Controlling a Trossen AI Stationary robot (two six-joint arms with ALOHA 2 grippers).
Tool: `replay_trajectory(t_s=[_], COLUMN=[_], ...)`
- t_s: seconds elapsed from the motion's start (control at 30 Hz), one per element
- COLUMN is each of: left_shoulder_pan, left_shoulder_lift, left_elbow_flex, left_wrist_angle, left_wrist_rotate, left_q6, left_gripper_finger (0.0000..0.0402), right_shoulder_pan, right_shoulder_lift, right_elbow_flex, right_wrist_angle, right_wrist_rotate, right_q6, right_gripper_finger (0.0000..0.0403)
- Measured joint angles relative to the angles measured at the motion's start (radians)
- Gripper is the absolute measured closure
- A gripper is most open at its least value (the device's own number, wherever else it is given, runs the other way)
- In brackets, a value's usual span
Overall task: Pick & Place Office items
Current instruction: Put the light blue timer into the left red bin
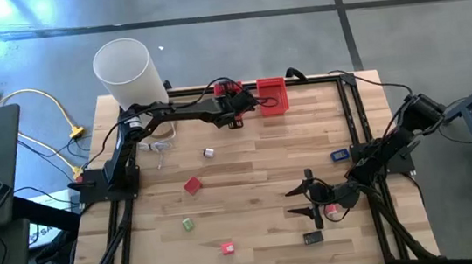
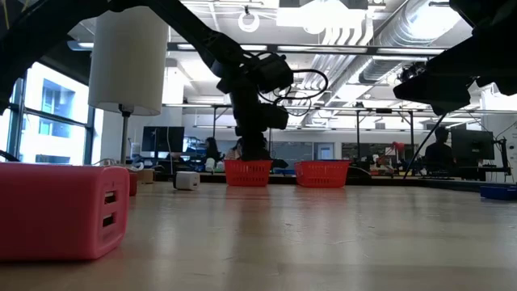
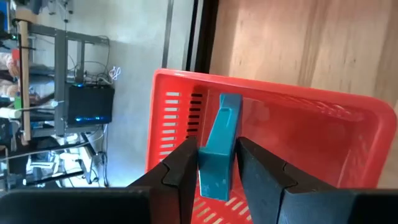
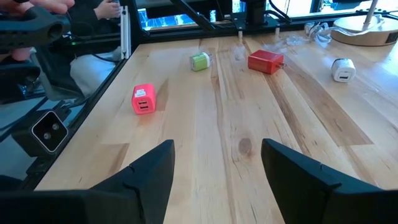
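Teal piece [image 3: 217, 155], red slotted bin [image 3: 298, 130], dark fingers [image 3: 183, 171]

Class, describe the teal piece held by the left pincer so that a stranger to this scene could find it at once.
Start at the table's far edge, where two red bins stand side by side near the white cylinder. The left pincer hangs over the left bin, the one nearer that cylinder. Clamped between its dark fingers is the teal piece, a flat slab and the only piece off the table.

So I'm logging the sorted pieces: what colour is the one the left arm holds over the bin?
Teal piece; the left wrist view shows it best.
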Motion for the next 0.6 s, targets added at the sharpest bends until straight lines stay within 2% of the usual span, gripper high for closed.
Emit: replay_trajectory(t_s=[0.6], left_shoulder_pan=[-0.001], left_shoulder_lift=[0.0], left_elbow_flex=[0.0], left_wrist_angle=[0.0], left_wrist_rotate=[0.026], left_q6=[0.01], left_gripper_finger=[0.0295], right_shoulder_pan=[0.0], right_shoulder_lift=[0.0], right_elbow_flex=[0.0], right_wrist_angle=[0.0], right_wrist_rotate=[0.0], right_q6=[0.0], right_gripper_finger=[0.0174])
